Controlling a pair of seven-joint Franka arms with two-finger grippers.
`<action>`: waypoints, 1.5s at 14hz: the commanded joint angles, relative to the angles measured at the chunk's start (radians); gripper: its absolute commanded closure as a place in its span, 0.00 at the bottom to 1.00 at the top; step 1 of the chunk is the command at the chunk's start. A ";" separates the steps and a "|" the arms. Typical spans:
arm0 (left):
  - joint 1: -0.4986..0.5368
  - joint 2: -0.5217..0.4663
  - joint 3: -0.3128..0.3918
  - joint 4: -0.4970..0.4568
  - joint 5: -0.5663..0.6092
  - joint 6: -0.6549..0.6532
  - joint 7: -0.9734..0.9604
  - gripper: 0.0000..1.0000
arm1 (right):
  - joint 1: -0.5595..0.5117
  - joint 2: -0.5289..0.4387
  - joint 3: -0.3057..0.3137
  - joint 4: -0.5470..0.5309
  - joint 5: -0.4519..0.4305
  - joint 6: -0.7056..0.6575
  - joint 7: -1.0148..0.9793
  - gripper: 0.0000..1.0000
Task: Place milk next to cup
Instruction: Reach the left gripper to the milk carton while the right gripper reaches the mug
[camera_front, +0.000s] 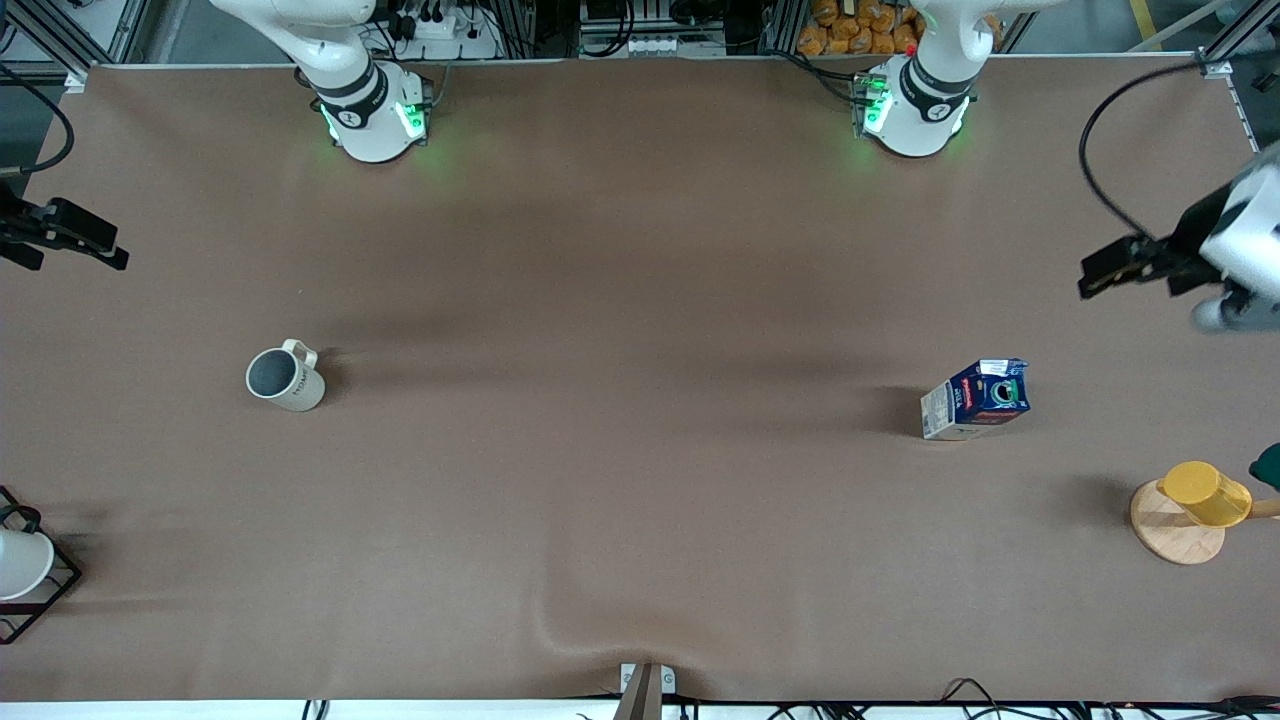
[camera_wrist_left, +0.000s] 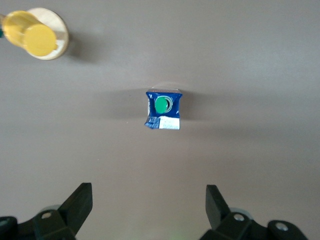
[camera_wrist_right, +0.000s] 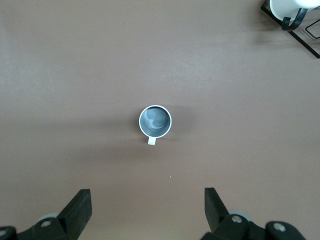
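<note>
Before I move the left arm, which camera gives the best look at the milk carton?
The left wrist view: the milk carton sits mid-frame, seen straight down, green cap clear, ahead of the open left gripper. The front view shows its side and label, small, toward the left arm's end of the table. The right wrist view misses it.

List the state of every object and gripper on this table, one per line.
milk: upright, green cap on, untouched.
cup: upright, empty, standing alone toward the right arm's end.
yellow cup: hanging on the wooden mug tree.
white cup: in the wire rack.
left gripper: fingers open, empty.
right gripper: fingers open, empty.
</note>
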 joint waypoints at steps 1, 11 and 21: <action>-0.007 0.044 -0.007 -0.066 -0.002 0.105 -0.076 0.00 | -0.009 -0.003 0.005 -0.050 0.009 0.069 0.012 0.00; -0.021 0.104 -0.007 -0.207 0.000 0.285 -0.096 0.00 | 0.021 0.074 0.004 -0.370 0.011 0.436 0.215 0.00; -0.030 0.136 -0.007 -0.342 0.078 0.504 -0.133 0.00 | 0.089 0.387 0.004 -0.369 0.006 0.551 0.315 0.20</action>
